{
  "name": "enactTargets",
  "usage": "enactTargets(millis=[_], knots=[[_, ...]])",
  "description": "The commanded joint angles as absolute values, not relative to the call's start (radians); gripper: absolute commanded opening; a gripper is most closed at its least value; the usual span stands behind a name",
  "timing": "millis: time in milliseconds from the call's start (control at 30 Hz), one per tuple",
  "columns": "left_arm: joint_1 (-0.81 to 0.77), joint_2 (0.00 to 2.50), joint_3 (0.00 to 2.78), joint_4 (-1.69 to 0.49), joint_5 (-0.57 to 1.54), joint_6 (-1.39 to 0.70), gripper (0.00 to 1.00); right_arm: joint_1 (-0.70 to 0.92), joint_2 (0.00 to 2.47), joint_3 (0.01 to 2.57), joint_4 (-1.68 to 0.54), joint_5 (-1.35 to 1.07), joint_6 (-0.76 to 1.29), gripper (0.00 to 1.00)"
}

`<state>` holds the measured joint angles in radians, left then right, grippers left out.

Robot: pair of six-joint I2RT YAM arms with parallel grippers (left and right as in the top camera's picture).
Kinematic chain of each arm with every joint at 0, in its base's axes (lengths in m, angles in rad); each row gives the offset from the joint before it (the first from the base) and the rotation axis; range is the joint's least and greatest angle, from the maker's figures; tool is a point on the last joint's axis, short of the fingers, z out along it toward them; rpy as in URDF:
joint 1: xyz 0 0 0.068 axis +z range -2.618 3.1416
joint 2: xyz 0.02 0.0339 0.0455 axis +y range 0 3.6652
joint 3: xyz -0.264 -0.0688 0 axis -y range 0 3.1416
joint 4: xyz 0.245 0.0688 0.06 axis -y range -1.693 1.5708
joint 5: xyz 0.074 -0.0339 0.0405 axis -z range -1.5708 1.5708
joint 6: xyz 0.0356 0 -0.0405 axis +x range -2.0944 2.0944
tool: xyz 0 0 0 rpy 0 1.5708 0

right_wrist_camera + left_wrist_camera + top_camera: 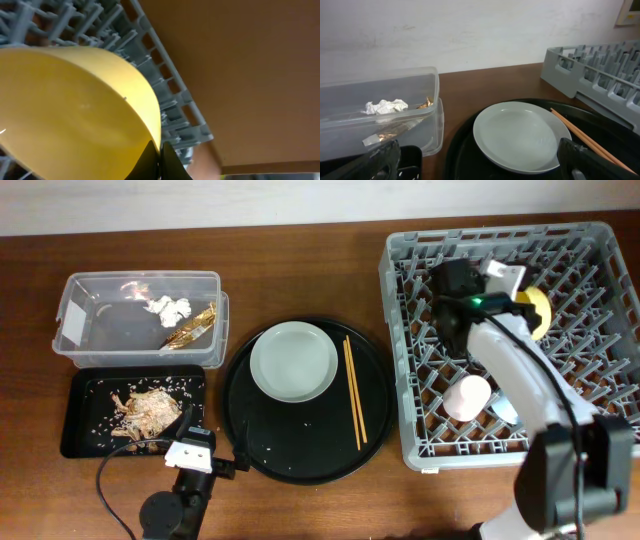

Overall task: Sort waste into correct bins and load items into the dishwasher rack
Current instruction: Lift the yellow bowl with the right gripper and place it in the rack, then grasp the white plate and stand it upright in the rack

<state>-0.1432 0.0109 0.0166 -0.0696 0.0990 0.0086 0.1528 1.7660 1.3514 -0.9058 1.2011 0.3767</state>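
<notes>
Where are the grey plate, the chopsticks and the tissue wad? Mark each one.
grey plate [293, 360]: overhead view, middle of its dish.
chopsticks [354, 392]: overhead view, mid-length of the pair.
tissue wad [385, 106]: left wrist view, middle of the crumpled wad.

The worktop [300, 270] is dark brown wood. At its left rear sits a clear plastic tub [110, 330], with a shallow black rectangular tray [85, 430] directly in front of it, their edges meeting. A large round black tray [300, 435] occupies the middle, just beside both. The grey dishwasher rack [398, 360] fills the right side. A black cable [105, 490] loops across the front left.
</notes>
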Motion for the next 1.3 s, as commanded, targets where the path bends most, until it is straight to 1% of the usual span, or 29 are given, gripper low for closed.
enactTargets(millis=[0,100,200,267,300,333,367,433,467,500,533,567,600,667,767,833,933,967,1033,1067,1100,1167,1267], knots=[[-0.138,0.005,0.009,-0.068,0.105,0.028,0.99,0.151,1.847,1.358,-0.897,1.294,0.339,0.04],[-0.138,0.005,0.009,-0.068,0.106,0.028,0.99,0.191,1.858,1.358,-0.955,1.109,0.340,0.04],[-0.138,0.005,0.008,-0.068,0.105,0.028,0.99,0.267,1.850,1.364,-1.027,1.079,0.358,0.04],[-0.138,0.005,0.009,-0.068,0.106,0.028,0.99,0.324,1.812,1.406,-1.089,0.993,0.405,0.10],[-0.138,0.005,0.009,-0.068,0.106,0.028,1.00,0.344,1.793,1.433,-1.114,0.950,0.405,0.11],[-0.138,0.005,0.008,-0.068,0.106,0.028,0.99,0.379,1.752,1.505,-1.174,0.856,0.405,0.28],[-0.138,0.005,0.008,-0.068,0.106,0.028,0.99,0.402,1.726,1.561,-1.219,0.759,0.404,0.41],[-0.138,0.005,0.008,-0.068,0.106,0.028,1.00,0.439,1.694,1.644,-1.283,0.546,0.404,0.47],[-0.138,0.005,0.009,-0.068,0.106,0.028,0.99,0.464,1.678,1.683,-1.295,0.354,0.404,0.48],[-0.138,0.005,0.008,-0.068,0.106,0.028,0.99,0.487,1.672,1.687,-1.274,0.101,0.405,0.48],[-0.138,0.005,0.009,-0.068,0.105,0.028,0.99,0.506,1.686,1.680,-1.249,-0.064,0.439,0.48],[-0.138,0.005,0.008,-0.068,0.106,0.028,0.99,0.519,1.695,1.670,-1.234,-0.120,0.496,0.48],[-0.138,0.005,0.008,-0.068,0.106,0.028,1.00,0.541,1.712,1.645,-1.208,-0.153,0.597,0.51],[-0.138,0.005,0.008,-0.068,0.106,0.028,0.99,0.601,1.772,1.550,-1.089,-0.154,0.787,0.52],[-0.138,0.005,0.009,-0.068,0.106,0.028,0.99,0.624,1.861,1.444,-0.928,-0.153,0.947,0.52],[-0.138,0.005,0.008,-0.068,0.106,0.028,0.99,0.618,1.931,1.413,-0.834,-0.150,0.990,0.52],[-0.138,0.005,0.008,-0.068,0.106,0.028,0.99,0.615,2.026,1.412,-0.759,-0.151,0.989,0.51],[-0.138,0.005,0.008,-0.068,0.105,0.028,0.99,0.616,2.054,1.412,-0.750,-0.157,0.989,0.45],[-0.138,0.005,0.009,-0.068,0.105,0.028,0.99,0.616,2.094,1.412,-0.759,-0.187,0.989,0.20],[-0.138,0.005,0.009,-0.068,0.106,0.028,0.99,0.616,2.096,1.412,-0.770,-0.192,0.989,0.10],[-0.138,0.005,0.008,-0.068,0.106,0.028,1.00,0.616,2.094,1.412,-0.783,-0.192,0.989,0.04],[-0.138,0.005,0.009,-0.068,0.106,0.028,0.99,0.614,2.075,1.412,-0.801,-0.188,0.972,0.04],[-0.138,0.005,0.008,-0.068,0.105,0.028,0.99,0.613,1.968,1.432,-0.831,-0.093,0.865,0.04]])
